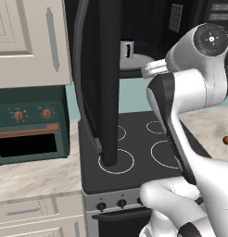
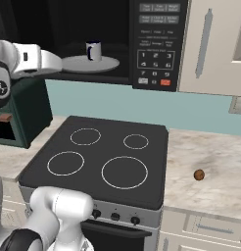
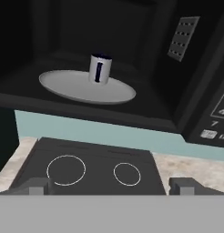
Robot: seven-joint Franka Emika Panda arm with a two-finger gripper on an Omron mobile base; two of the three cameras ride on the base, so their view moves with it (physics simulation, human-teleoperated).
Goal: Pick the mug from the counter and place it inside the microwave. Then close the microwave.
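A home kitchen, plainly: a black stovetop point(image 2: 100, 159) with white ring burners sits over a row of knobs, and a black microwave point(image 2: 156, 44) with a grey keypad hangs above it, door swung open. Cream panelled cabinets point(image 1: 30, 41) flank it, a teal oven point(image 1: 30, 129) with orange knobs stands to the left, and a beige marbled counter point(image 2: 210, 171) runs along a pale blue-green wall

Left base view looks from behind the arm, close by the open microwave door point(image 1: 99, 83), right base view looks from the other side, both share the stovetop point(image 2: 100, 159), hand view faces the microwave point(image 3: 109, 59) from nearby
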